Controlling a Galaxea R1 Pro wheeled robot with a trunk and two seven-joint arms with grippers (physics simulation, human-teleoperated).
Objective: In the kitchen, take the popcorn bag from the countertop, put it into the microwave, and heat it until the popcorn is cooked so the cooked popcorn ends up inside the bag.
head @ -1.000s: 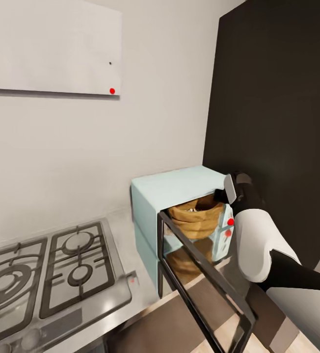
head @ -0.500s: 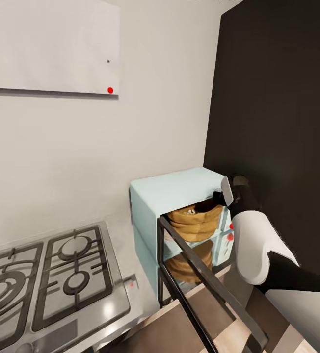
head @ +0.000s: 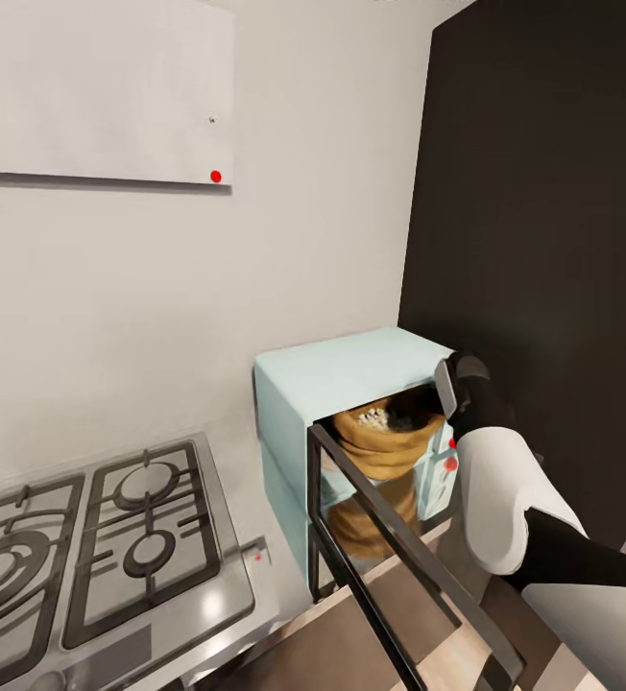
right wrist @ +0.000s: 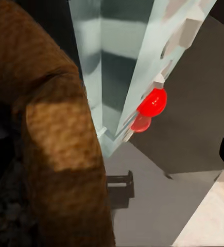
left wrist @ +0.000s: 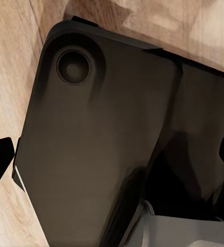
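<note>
One microwave (head: 337, 384), pale blue, with one dark-framed glass door (head: 399, 566) swung open. One popcorn bag (head: 385, 443) of tan burlap inside it; one heap of popcorn (head: 377, 418) at its mouth, kernels too small to count. Two red lights (right wrist: 152, 103) close together on the microwave's front panel, seen from the right wrist. One stove (head: 83, 547) set into the surface (head: 255, 480), with three burners in sight. One white panel (head: 92, 91) on the wall, bearing one red dot (head: 216, 177). One tall dark cabinet (head: 543, 240). One robot arm (head: 495, 480), white and black, beside the microwave.
</note>
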